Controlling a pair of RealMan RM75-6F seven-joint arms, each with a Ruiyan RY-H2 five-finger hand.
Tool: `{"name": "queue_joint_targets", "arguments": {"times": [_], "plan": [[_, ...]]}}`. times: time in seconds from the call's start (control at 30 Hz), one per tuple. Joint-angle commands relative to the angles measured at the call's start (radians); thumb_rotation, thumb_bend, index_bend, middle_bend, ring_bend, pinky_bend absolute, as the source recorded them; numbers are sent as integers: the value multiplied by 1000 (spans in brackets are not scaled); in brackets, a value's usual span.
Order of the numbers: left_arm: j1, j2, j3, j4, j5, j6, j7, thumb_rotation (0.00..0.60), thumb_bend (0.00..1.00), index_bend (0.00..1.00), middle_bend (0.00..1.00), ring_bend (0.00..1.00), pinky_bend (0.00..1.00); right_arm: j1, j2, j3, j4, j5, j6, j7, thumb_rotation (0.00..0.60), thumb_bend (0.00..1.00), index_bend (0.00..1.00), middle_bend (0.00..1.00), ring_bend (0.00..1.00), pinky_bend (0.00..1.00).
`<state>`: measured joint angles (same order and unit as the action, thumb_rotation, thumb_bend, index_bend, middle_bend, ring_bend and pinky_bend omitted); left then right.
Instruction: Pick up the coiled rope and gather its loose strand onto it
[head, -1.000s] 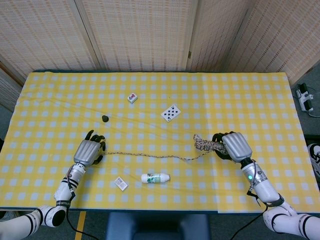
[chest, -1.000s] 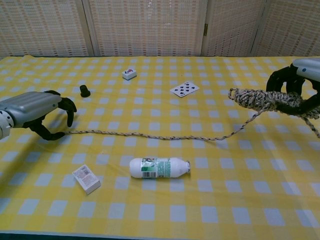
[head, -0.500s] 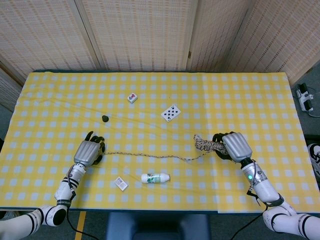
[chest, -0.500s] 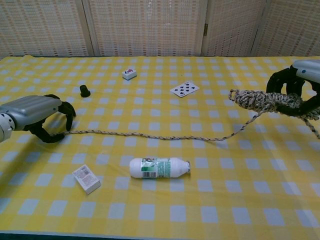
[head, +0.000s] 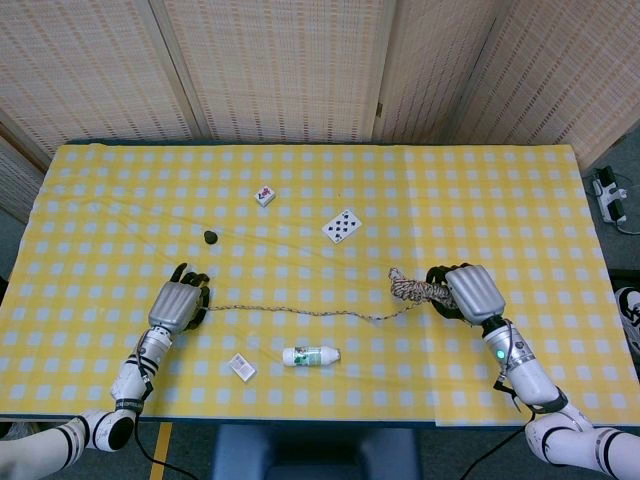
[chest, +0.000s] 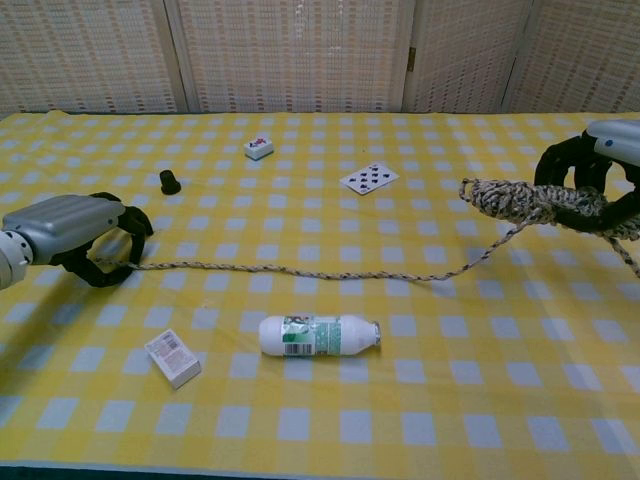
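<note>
My right hand (head: 470, 291) (chest: 600, 172) grips the coiled rope (head: 414, 290) (chest: 530, 204) and holds it a little above the cloth at the right. Its loose strand (head: 300, 311) (chest: 300, 271) trails left across the table. At the strand's far end my left hand (head: 176, 303) (chest: 75, 232) has its dark fingers curled around the tip, down at the tablecloth.
A white bottle (head: 310, 355) (chest: 318, 335) lies just in front of the strand. A small box (head: 241, 367) (chest: 173, 358) sits near the left forearm. Farther back are a black cap (head: 211, 237) (chest: 170, 182), a mahjong tile (head: 264, 196) (chest: 259, 148) and a playing card (head: 341, 226) (chest: 368, 179).
My left hand has dropped lower and curled its fingers tighter around the strand's end. The right hand and coil have barely moved.
</note>
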<state>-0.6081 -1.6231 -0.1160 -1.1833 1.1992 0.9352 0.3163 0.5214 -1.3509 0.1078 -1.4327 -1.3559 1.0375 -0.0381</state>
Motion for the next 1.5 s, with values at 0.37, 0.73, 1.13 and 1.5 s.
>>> {"name": "queue_joint_targets", "arguments": {"times": [0.37,0.73,1.13,1.5], "plan": [[8,45,-14,-59,37,30,-110,600,465,618,250,224,56,-21,18,0,-19,-30,47,55,600,572,630,533,580,483],[-21,291,-83,-347,139,53,-291,600,469,629,250,234,62,-17,33,-39,-66,-204,109,341,600,633,709,597,651,539],[-144,361,-176,-549,28,-20,-157,600,469,629,250,235,61,61,-12,-58,-126,-276,48,466,600,633,737,613,671,556],[-249,363,-225,-724,-68,-4,18,600,469,627,250,231,59,137,-90,-11,-168,-138,-101,413,600,660,760,631,687,572]]}}
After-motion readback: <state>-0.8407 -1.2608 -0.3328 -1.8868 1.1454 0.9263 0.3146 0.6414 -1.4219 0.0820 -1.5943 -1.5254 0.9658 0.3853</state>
